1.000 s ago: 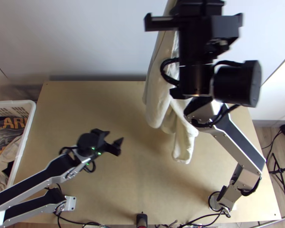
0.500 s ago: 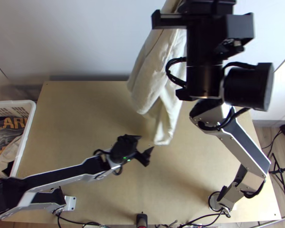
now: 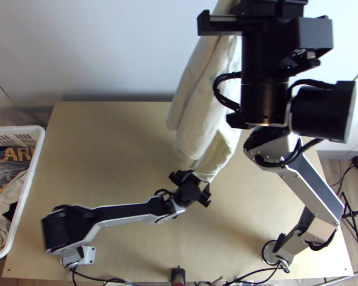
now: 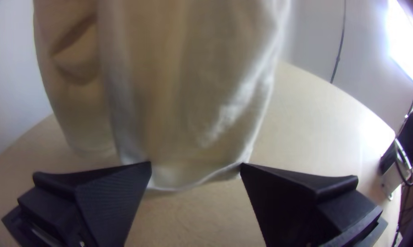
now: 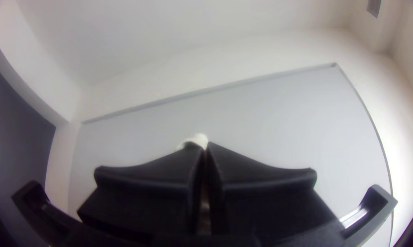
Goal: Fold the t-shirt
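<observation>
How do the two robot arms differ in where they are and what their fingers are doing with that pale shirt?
The left arm is low over the table; the right arm rises high above it. The left arm's fingers are spread apart by the shirt's lower end, while the right arm's fingers are closed on its upper part, so it hangs. Both have black fingers and silver-grey links.

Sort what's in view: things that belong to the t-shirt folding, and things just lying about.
Part of the job:
- cream t-shirt, hanging bunched
- right gripper, holding it up
- left gripper, open at its lower end
- table

Lying about:
- white basket
- clothes inside
</observation>
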Tool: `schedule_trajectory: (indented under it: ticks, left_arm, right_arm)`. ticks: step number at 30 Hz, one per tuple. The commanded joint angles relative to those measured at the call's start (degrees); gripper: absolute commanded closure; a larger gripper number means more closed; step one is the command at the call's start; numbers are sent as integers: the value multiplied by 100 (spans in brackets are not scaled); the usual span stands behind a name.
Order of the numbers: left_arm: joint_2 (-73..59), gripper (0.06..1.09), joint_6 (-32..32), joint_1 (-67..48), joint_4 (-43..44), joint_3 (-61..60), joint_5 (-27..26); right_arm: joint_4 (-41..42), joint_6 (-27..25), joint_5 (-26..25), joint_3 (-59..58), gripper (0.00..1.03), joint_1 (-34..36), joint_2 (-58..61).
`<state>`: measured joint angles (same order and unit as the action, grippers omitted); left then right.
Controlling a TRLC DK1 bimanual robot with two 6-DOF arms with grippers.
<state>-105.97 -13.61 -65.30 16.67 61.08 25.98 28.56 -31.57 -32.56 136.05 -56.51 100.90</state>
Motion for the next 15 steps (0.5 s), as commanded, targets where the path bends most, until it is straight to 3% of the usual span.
schedule_trajectory:
  ticks: [1, 2, 3, 4, 5, 8, 11, 15]
  left_arm:
    - [-846, 27, 367, -44, -129, 616, 883]
    - [-908, 37, 517, -53, -85, 695, 1129]
    - [-960, 59, 622, -53, -85, 800, 1313]
    - [-978, 100, 631, -44, -76, 862, 1524]
    - [-978, 105, 631, -27, -41, 879, 1630]
    - [-732, 105, 930, -27, -49, 791, 1595]
    - [130, 105, 1000, -9, -58, 352, 1269]
    - [1422, 105, 1000, 237, -111, -342, 1226]
  right_arm:
    - [-26, 2, -40, 62, 100, -97, -44]
    - [-26, 2, -67, 62, 100, -123, -44]
    - [-34, 2, -93, 62, 100, -132, -44]
    - [-43, -7, -111, 62, 100, -158, -44]
    - [-52, -7, -119, 62, 100, -167, -44]
    - [-105, -24, -119, 62, 100, -167, -36]
    - [-105, -86, -146, 62, 100, -106, -80]
    - [-105, -104, -172, 18, 100, 70, -176]
